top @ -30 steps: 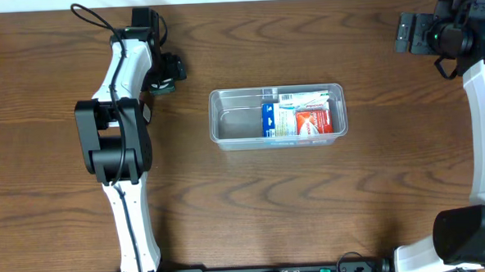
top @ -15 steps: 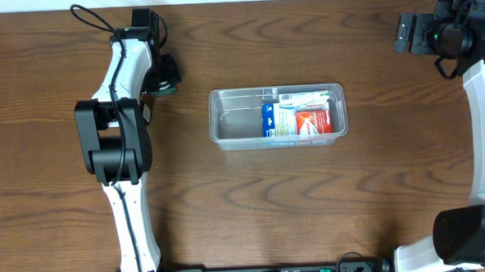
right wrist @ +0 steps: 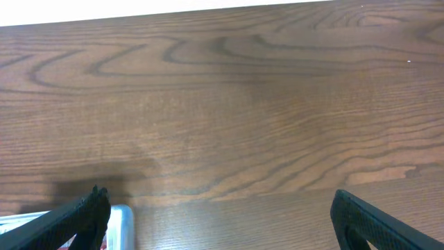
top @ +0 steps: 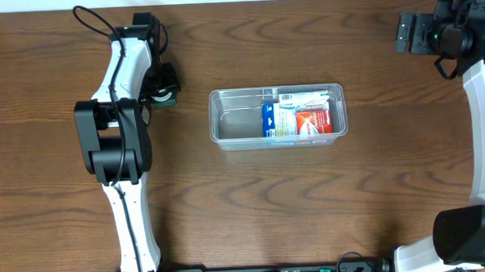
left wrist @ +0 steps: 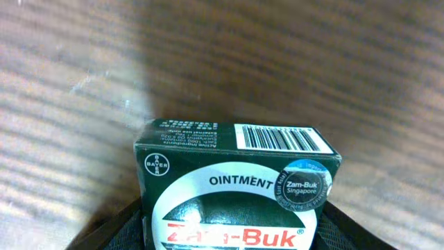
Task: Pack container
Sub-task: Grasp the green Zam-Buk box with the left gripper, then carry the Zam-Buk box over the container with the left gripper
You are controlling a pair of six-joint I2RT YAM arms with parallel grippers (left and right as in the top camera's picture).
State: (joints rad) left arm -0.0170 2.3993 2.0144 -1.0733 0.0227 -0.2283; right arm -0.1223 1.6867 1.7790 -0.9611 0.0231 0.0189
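The container [top: 235, 120] sits mid-worktop [top: 311, 199], long side running left to right, well apart from both arms. Its right half is already packed: a blue box [top: 270, 120], a red-and-white box [top: 313, 121] beside it, and a pale pack [top: 303, 99] along the far wall. The left half looks bare, so I judge that is where the next item belongs.

My left gripper [top: 165, 87] is off to the container's left, closed around a dark green ointment box [left wrist: 236, 184]. On the wrist camera the box fills the lower middle of the frame with its barcode end pointing away, and the fingers [left wrist: 114, 232] show only as dark edges at the lower corners. I cannot tell whether the box is lifted or resting on the wood.

My right gripper [right wrist: 220, 203] is parked at the far right corner, spread wide and holding nothing, with a corner of the container just in its frame.

My worries from here:
- The hold seems to be on the near end of the box only, so a quick swing could let it twist or slip out.
- If I come in low, the box's leading end could catch the rim and shove the light tub across the worktop.
- If I overshoot, the box lands on the packed items and sits tilted instead of dropping flat into the free half.
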